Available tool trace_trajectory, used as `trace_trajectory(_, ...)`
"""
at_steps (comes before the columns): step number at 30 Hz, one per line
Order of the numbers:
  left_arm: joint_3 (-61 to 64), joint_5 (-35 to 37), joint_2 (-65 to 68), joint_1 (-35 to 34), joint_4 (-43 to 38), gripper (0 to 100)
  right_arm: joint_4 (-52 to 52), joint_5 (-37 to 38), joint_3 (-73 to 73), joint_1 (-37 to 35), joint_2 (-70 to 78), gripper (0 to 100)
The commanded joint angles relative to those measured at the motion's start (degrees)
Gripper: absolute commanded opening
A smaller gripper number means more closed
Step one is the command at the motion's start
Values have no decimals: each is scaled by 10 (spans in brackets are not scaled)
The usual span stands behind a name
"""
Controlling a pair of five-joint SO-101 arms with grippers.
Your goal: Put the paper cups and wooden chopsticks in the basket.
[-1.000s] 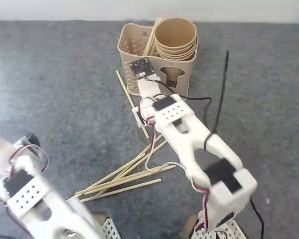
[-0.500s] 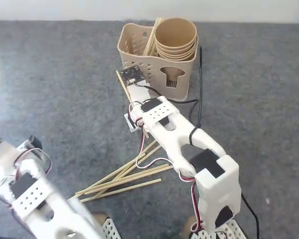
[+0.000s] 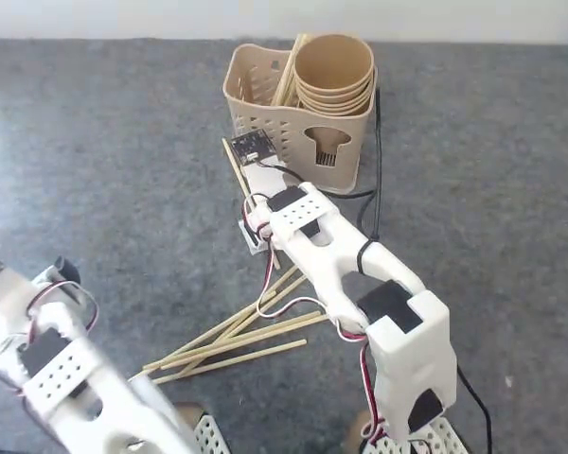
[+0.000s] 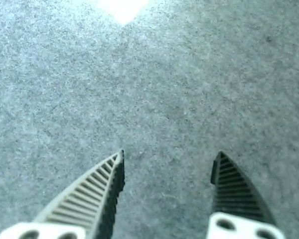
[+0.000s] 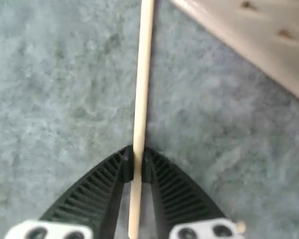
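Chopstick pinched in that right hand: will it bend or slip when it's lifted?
Probably stiff: the chopstick runs dead straight beyond the right hand. It looks thin and wooden, so likely very light. Pinched at one narrow spot by ribbed fingers, it might swivel rather than slide out.

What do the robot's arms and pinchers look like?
The right arm and left arm are chunky white plastic with rows of little holes, black motor blocks and red, black and white wires. The left gripper and right gripper are pointed, with black ridged insides.
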Motion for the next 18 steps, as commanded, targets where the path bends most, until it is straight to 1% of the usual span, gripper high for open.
trace_trajectory(1, -6, 3, -17, 2, -17, 269, 62, 25, -11, -24, -21, 8)
trace_trajectory(4, -3, 3, -15, 1, -35, 269, 118, 35, -10, -43, -64, 9)
trace_trajectory(8, 0, 3, -17, 1, -36, 269, 182, 37, 8, -53, -138, 9)
trace_trajectory(14, 1, 3, -17, 1, -37, 269, 187, 40, 135, -52, -313, 9)
trace_trajectory(18, 2, 3, -16, 1, -47, 269, 189, 72, 220, -51, -457, 8)
